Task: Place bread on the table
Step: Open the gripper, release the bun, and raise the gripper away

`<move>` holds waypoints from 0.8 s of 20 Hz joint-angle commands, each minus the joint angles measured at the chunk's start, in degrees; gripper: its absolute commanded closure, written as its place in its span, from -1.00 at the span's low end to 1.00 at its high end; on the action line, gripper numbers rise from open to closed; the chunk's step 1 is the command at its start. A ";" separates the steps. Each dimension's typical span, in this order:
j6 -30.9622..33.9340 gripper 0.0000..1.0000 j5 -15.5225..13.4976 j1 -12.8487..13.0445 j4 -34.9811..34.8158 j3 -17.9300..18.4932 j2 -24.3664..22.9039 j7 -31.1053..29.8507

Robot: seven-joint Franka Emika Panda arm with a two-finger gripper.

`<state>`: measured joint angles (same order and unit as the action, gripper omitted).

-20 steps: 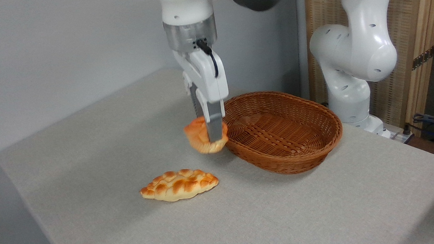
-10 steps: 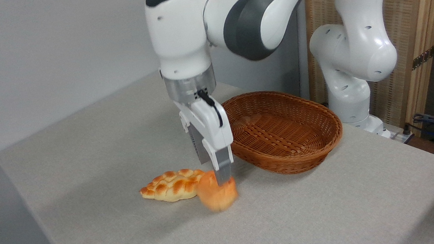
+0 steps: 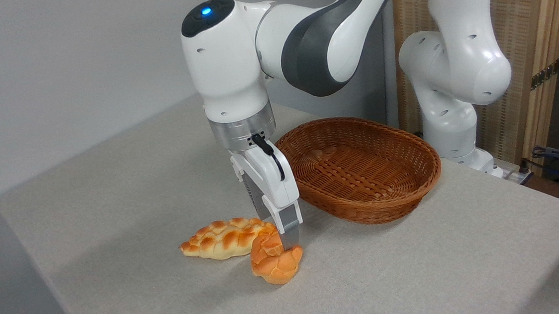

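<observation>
Bread [image 3: 274,261] now down on table [image 3: 420,266]

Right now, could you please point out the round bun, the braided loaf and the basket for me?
round bun [image 3: 275,264], fixed camera view, on its lumpy front face.
braided loaf [image 3: 218,238], fixed camera view, on the middle of its plaited top.
basket [image 3: 395,206], fixed camera view, on its outer front wall.

The arm is reaching forward and bending down at the wrist, its blue light glowing on top. The tool [image 3: 282,245] is pointing straight down over the middle of the worktop, its fingers [image 3: 290,232] open around the bread [image 3: 274,263].
</observation>
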<state>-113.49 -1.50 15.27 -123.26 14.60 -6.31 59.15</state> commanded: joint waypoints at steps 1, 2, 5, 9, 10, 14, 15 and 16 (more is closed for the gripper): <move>-0.59 -1.00 -0.08 0.55 3.10 0.08 -0.81 -1.14; -0.50 -1.00 0.00 0.90 4.94 -0.10 -1.68 -1.40; 0.11 -1.00 -0.08 1.25 11.18 -0.36 -1.78 -4.21; 2.74 -1.00 0.27 1.60 14.53 -1.24 -1.69 -11.75; 3.27 -1.00 0.79 1.69 14.54 -1.76 -1.34 -14.73; 4.59 -1.00 0.62 1.43 14.62 -1.68 -1.07 -21.34; 5.73 -1.00 0.53 1.25 14.80 -1.68 -1.07 -22.92; 6.78 -1.00 0.36 1.25 14.80 -1.59 -1.07 -23.37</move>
<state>-110.26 -1.50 16.54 -109.77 12.60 -7.81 39.46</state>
